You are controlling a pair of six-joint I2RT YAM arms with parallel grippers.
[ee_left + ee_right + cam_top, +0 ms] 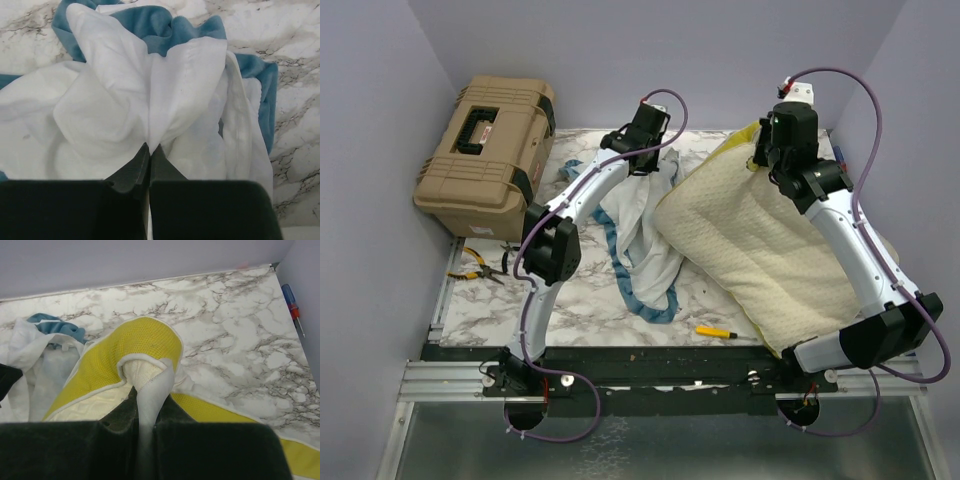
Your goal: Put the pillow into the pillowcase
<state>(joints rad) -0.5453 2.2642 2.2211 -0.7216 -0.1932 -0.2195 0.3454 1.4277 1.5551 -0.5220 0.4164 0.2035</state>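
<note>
At the centre of the top view, the pillowcase point(645, 245) lies crumpled on the worktop point(580, 305), white inside showing. The left claw point(149, 150) is pressed together on a fold of it. On the right side lies the pillow point(760, 240); the right claw point(150, 395) pinches its lifted far corner, upper right.

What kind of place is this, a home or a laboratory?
Probably a laboratory test cell: plain partition walls close in a marble-patterned table, robot arms are bolted to its aluminium rail, and a tan tool case stands beside pliers.
</note>
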